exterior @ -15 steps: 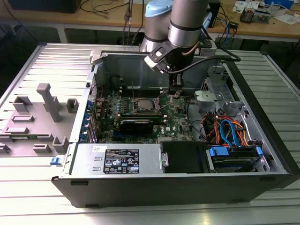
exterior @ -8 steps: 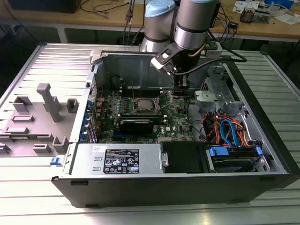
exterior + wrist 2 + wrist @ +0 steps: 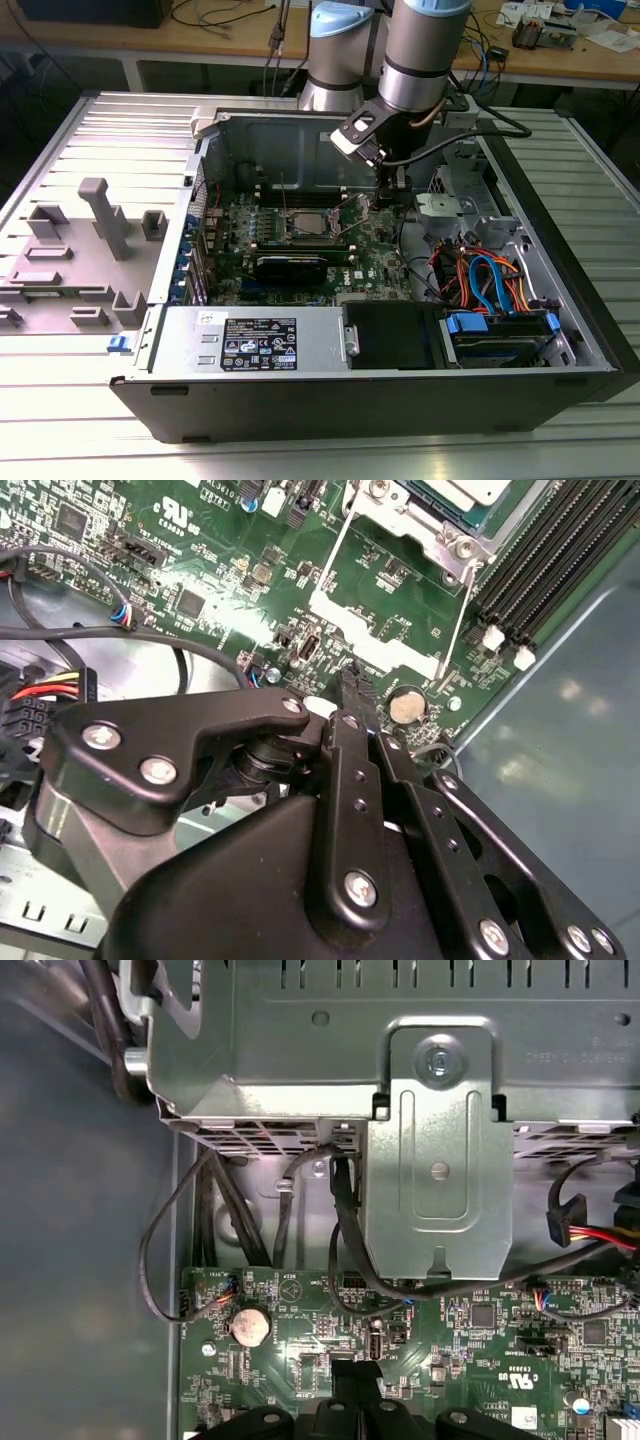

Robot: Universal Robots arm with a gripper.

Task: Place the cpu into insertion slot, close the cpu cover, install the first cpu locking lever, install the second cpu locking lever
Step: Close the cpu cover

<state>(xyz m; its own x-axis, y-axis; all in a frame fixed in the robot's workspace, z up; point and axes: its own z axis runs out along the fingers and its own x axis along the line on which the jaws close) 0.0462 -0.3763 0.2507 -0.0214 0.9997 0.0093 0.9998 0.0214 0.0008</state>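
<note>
Exterior view: tool (image 3: 391, 193) beside metal bracket (image 3: 438, 205)

Robotics lab: open PC case (image 3: 350, 405), alu table (image 3: 130, 120), wired workbench (image 3: 200, 40).

Ribbed metal table (image 3: 100, 130); wooden bench (image 3: 200, 45) behind, cables (image 3: 215, 12) on top.

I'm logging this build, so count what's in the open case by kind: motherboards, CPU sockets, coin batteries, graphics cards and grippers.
Motherboard: 1
Insertion slot: 1
Coin battery: 1
Graphics card: 1
Gripper: 1
Total: 5
</note>
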